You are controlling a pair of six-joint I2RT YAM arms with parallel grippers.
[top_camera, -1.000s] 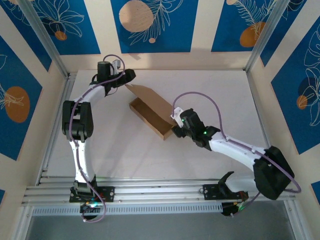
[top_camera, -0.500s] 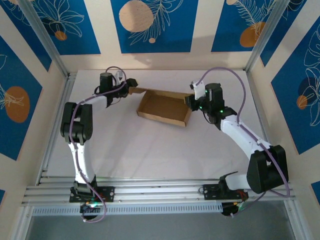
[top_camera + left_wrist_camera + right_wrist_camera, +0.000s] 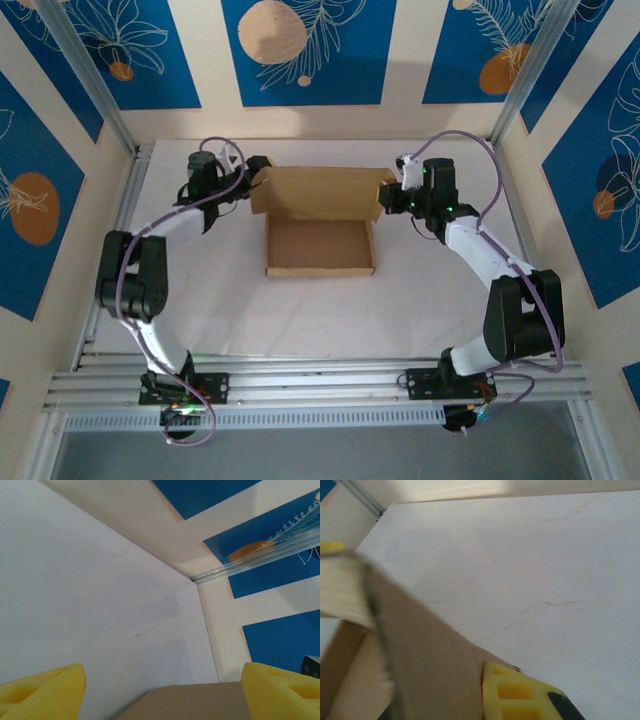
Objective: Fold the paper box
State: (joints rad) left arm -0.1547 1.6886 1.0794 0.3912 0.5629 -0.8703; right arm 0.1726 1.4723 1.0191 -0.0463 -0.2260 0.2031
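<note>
Fingers (image 3: 42,692) of the left gripper (image 3: 257,172) stand wide apart, yellow pads at either side, with a brown cardboard edge of the paper box (image 3: 320,247) lying between them; no clamping on it is evident. Fingers (image 3: 517,695) of the right gripper (image 3: 392,195) are closed on the paper box, a cardboard panel pressed against the yellow pad, though that view is blurred near the contact. The paper box sits on the white table (image 3: 440,300) as a shallow open tray, its long sides running left to right, with one broad panel rising from its far long side. The left gripper is at the left end of that raised panel, the right gripper at its right end, both arms reaching in from the box's outer sides. The tray's interior faces up and its near wall stands upright. The blue-and-cream patterned wall (image 3: 300,50) is beyond the box's far side.
</note>
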